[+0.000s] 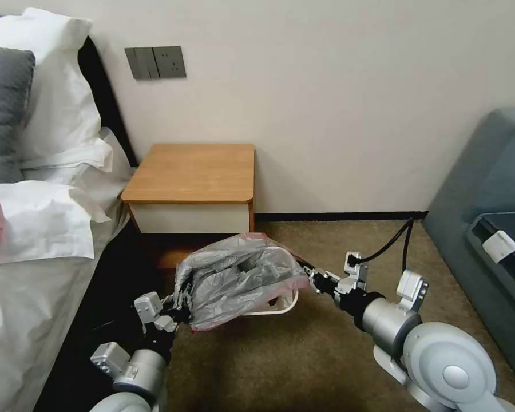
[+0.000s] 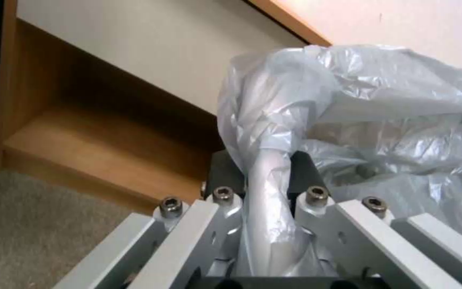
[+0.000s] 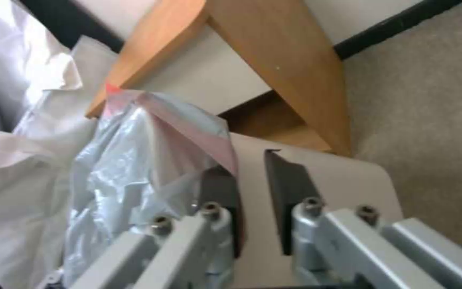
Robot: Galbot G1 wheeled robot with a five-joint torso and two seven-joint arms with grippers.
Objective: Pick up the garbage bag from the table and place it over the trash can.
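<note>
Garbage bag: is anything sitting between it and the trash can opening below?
Nothing visible. The garbage bag hangs directly above the trash can, stretched between the left gripper, shut on one edge, and the right gripper, whose jaws are open at the pinkish edge. The bin's cream rim shows uncovered beneath.

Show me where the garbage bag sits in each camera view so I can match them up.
Head view: garbage bag low centre, stretched between both grippers over the trash can.
Left wrist view: upper right, a fold pinched in the left gripper.
Right wrist view: at the picture's left, its pink edge by the open right gripper.
Shared landmark: the table.
</note>
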